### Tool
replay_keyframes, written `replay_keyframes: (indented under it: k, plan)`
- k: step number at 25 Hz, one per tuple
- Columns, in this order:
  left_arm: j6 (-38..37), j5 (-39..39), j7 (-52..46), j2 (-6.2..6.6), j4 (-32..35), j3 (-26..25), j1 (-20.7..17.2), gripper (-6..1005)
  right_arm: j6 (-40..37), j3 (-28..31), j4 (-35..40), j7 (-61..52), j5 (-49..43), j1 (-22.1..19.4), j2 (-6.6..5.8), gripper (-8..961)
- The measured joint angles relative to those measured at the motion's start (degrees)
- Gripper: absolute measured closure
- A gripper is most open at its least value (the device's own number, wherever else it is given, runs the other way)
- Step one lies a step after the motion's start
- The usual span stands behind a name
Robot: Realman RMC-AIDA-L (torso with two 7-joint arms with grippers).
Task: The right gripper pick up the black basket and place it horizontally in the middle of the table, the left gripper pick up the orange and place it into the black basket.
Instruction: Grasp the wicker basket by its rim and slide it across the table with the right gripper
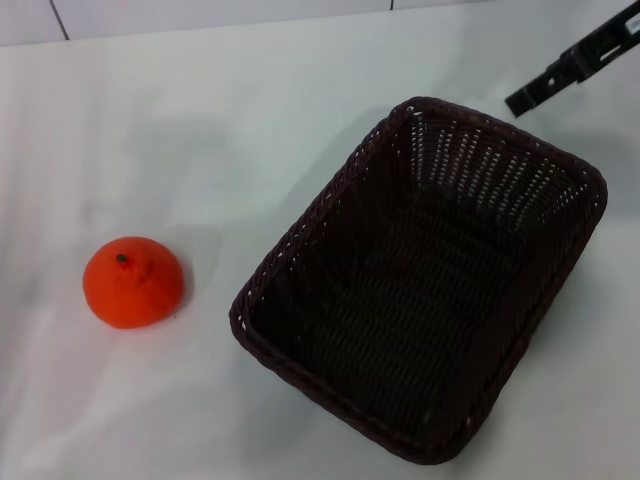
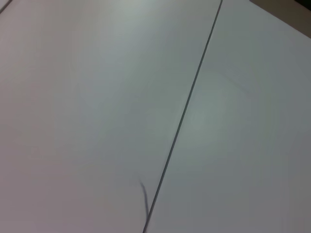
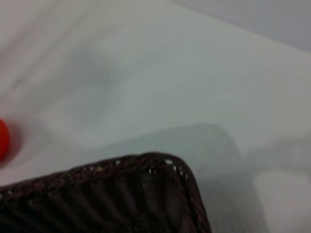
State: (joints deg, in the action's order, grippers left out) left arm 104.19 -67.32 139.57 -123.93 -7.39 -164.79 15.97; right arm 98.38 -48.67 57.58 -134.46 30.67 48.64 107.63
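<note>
Basket: one black basket [image 1: 420,290] — rectangular woven wicker, braided rim, slatted sloping sides, set at a slant on the table's right half; its inside holds nothing.
Basket corner: the right wrist view shows one rounded rim corner [image 3: 165,167] close up.
Orange: one orange [image 1: 132,281] — small, bumpy, with a dark stem dot, on the table well left of the basket, apart from it.
Table: glossy white table [image 1: 250,120], faint grey reflections.
Right gripper: slim black right gripper [image 1: 570,68] above the table just beyond the basket's far right corner; open or closed — cannot tell.
Left wrist view: white surface with one thin dark seam [image 2: 187,102].
</note>
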Motion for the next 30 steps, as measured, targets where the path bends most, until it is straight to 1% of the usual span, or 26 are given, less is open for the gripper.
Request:
replay_keyframes:
  k: [2,8,10,12,15,23,26,28,30]
  plan:
    - [-0.1,0.0,0.0,0.00,0.0,0.0,0.2,115,-1.0,-0.7,-1.0,0.1,-1.4,0.1,0.63,23]
    - [-0.3,0.0,0.0,0.00,0.0,0.0,0.4,114,-5.5,-2.7,-5.6,1.8,-4.6,0.4,3.24,42]
    - [-0.4,0.0,0.0,0.00,0.0,0.0,0.4,114,-7.1,-2.9,-7.6,2.9,-5.4,0.5,3.83,48]
    - [-0.4,0.0,0.0,0.01,0.0,0.0,0.4,114,-8.0,-2.8,-8.7,3.9,-5.6,0.7,4.06,54]
    - [-0.5,0.0,0.0,0.00,0.0,0.0,0.4,114,-7.9,-2.7,-9.0,4.4,-5.5,0.7,3.99,264]
    - [-0.8,0.0,0.0,-0.08,0.0,0.0,0.5,115,-6.1,-1.8,-9.0,4.4,-5.3,0.4,3.33,597]
    - [-0.9,0.0,0.0,-0.09,0.0,0.0,0.5,115,-4.6,0.2,-8.9,5.1,-5.2,0.3,3.00,719]
    - [-0.9,0.0,0.0,-0.09,0.0,0.0,0.6,116,-3.0,3.0,-8.8,6.0,-4.8,0.3,2.74,729]
    - [-0.9,0.0,0.0,-0.09,0.0,0.0,0.6,117,-1.3,6.8,-9.3,7.0,-3.7,0.1,2.16,738]
